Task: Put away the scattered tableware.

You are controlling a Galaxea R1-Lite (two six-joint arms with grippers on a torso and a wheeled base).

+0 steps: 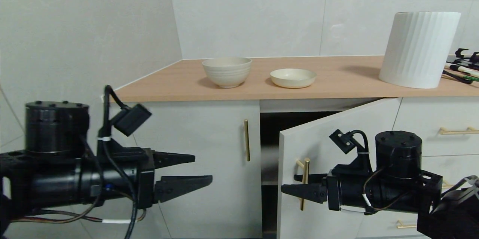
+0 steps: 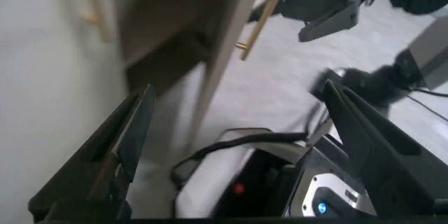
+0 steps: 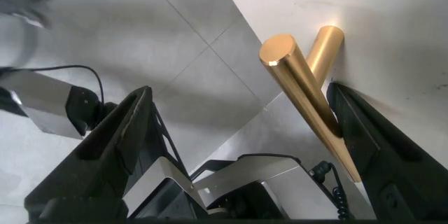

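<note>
a cream ribbed ceramic bowl (image 1: pixel 226 71) is sitting toward the left end of a light wooden countertop (image 1: pixel 348 78). a shallow cream ceramic dish (image 1: pixel 293 77) is lying just to its right, and the two are not touching. a tall white ribbed cylindrical container (image 1: pixel 420 48) is standing well apart from them, far to the right on the same counter.

below the counter, a white cabinet door (image 1: pixel 336 138) is hanging open toward the near side, showing a dark interior. the white closed door (image 1: pixel 202 145) to its left is sitting shut.

the right gripper (image 1: pixel 288 183) is hovering at the open door's brass bar handle (image 3: pixel 308 91). its jaws are spread wide, and the handle is lying between them, close against one finger and not clamped.

the left gripper (image 1: pixel 203 168) is hanging in front of the closed door, near the left side of the scene. its jaws are also wide apart and gripping nothing.
</note>
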